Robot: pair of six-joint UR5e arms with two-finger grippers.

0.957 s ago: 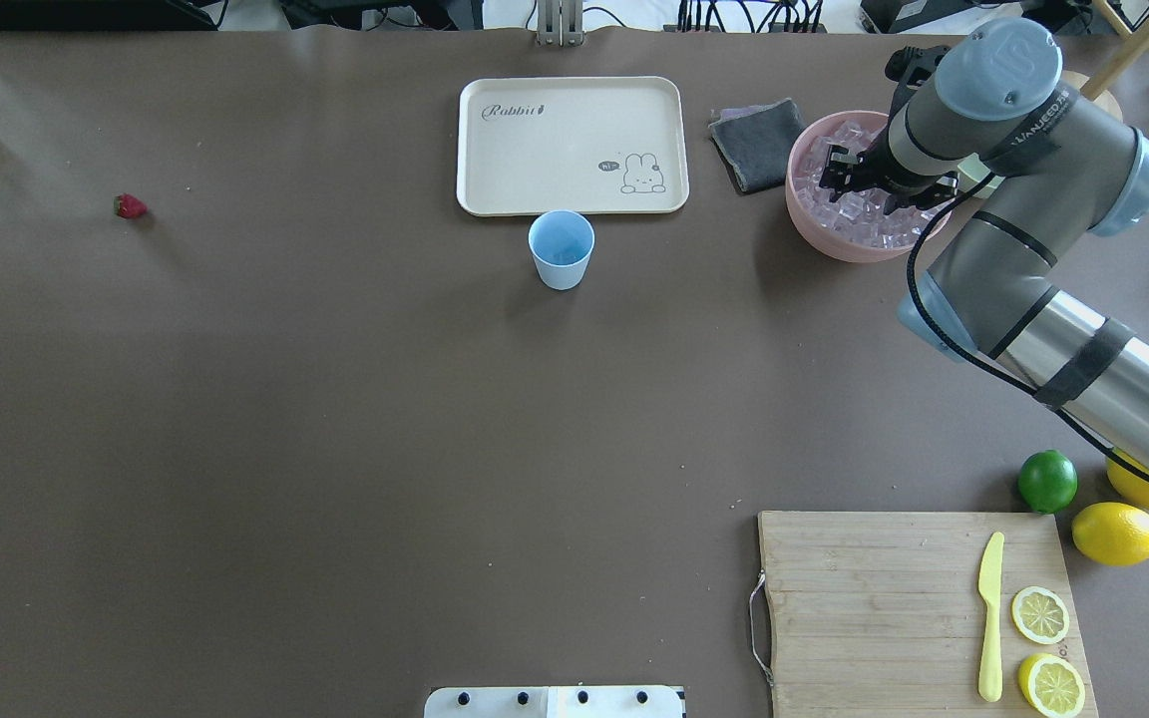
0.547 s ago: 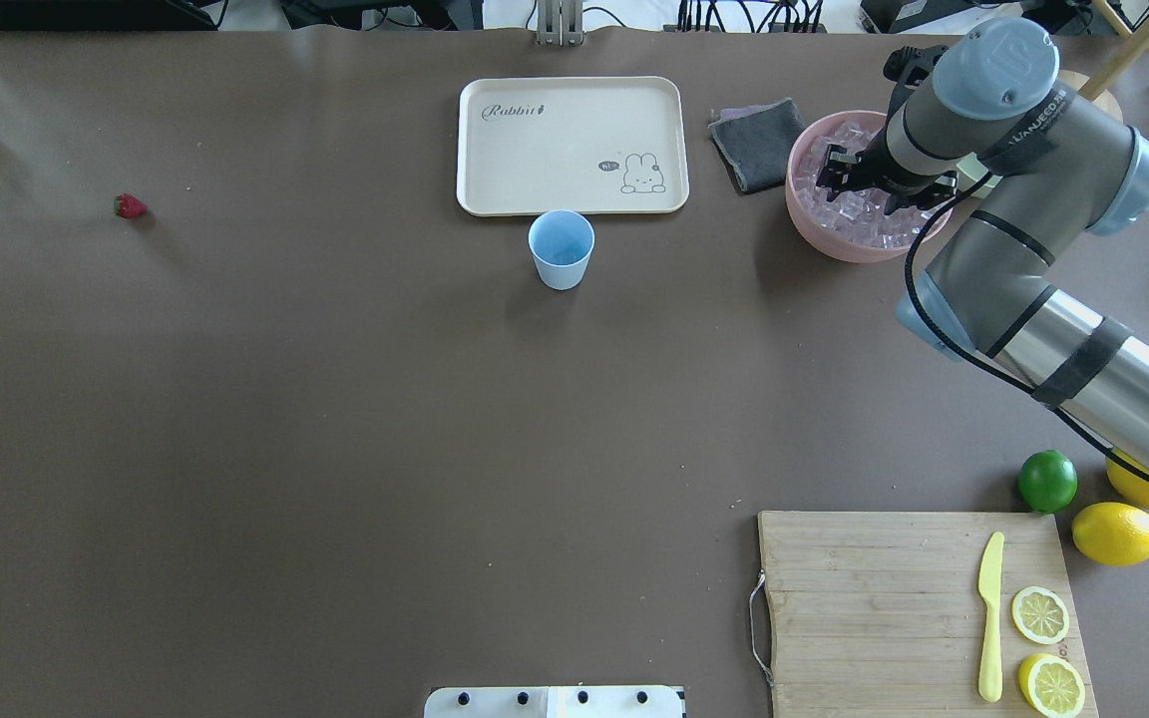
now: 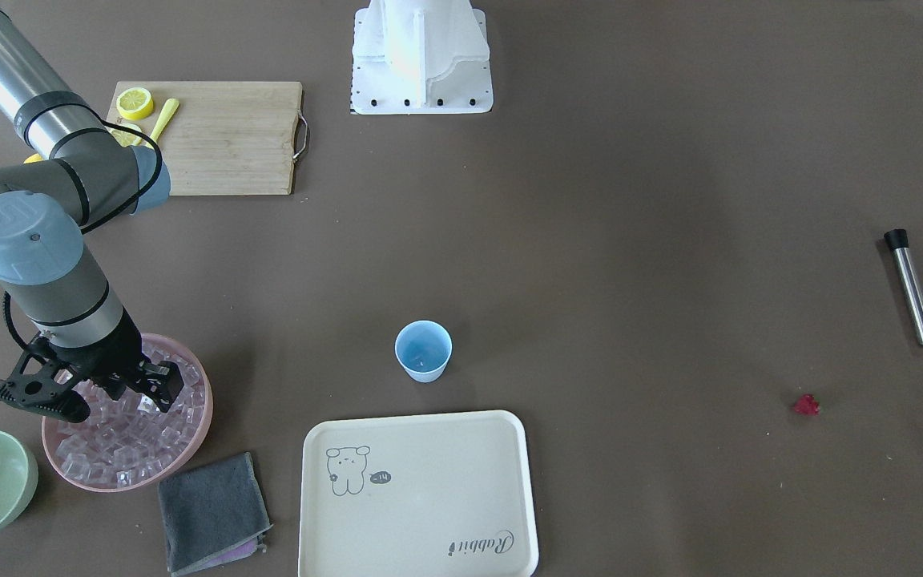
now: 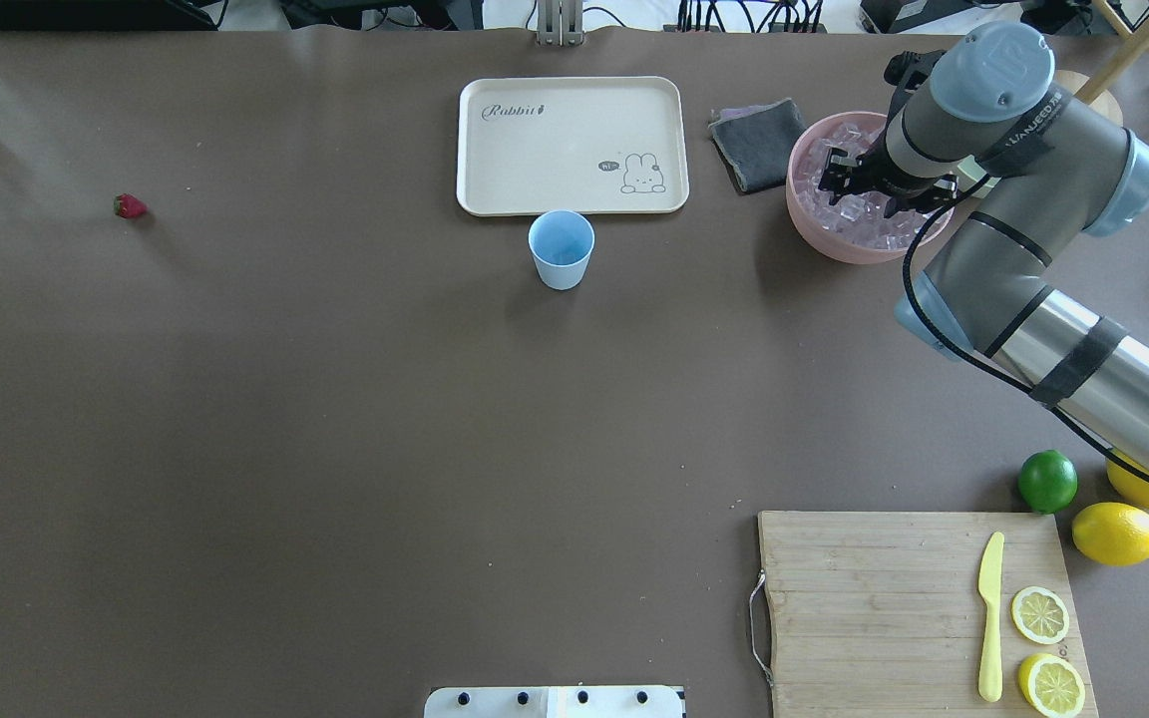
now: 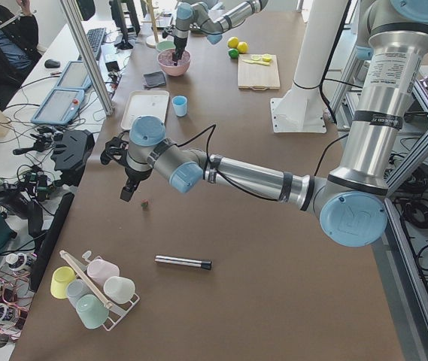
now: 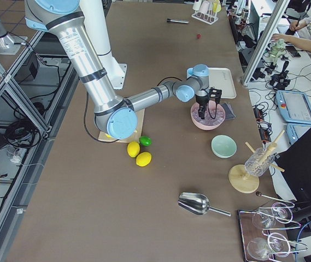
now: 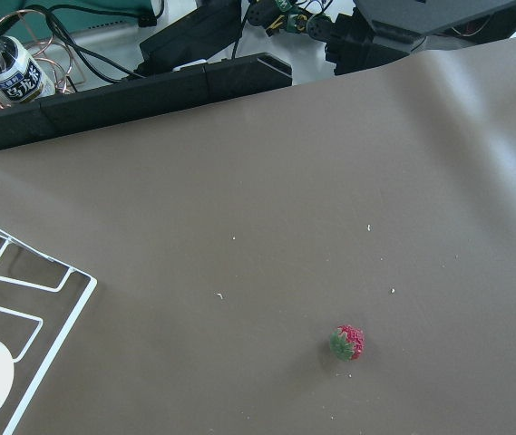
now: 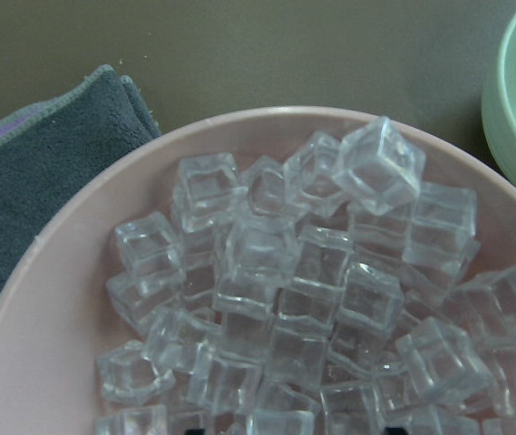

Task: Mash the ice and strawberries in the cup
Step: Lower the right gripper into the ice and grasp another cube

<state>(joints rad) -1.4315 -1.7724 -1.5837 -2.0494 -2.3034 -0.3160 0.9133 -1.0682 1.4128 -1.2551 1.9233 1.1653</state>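
Step in hand: fetching ice; nothing mashed yet.

My right pincer [image 4: 869,192] hangs low over the ice [image 8: 267,272], jaws spread, nothing between them. In the wrist view only the tips' dark edges show at the bottom, with cubes heaped just ahead. The cubes fill the pink bowl [image 4: 802,214], which stands well off to the cup's right, a little beyond it.

The cup [image 4: 562,249] stands upright, touching nothing. No cube or berry shows inside it.

The strawberry [image 4: 130,206] lies on the bare table far to the cup's left, about as far out as the bowl is on the other side. My left pincer [image 5: 127,189] hovers close above it; it is spread wide.

Next move, as I judge it: drop onto one cube at the top of the heap, pinch it squarely (slick faces, likely to squirt out), lift clear of the bowl rim, and carry it left to the cup's mouth.
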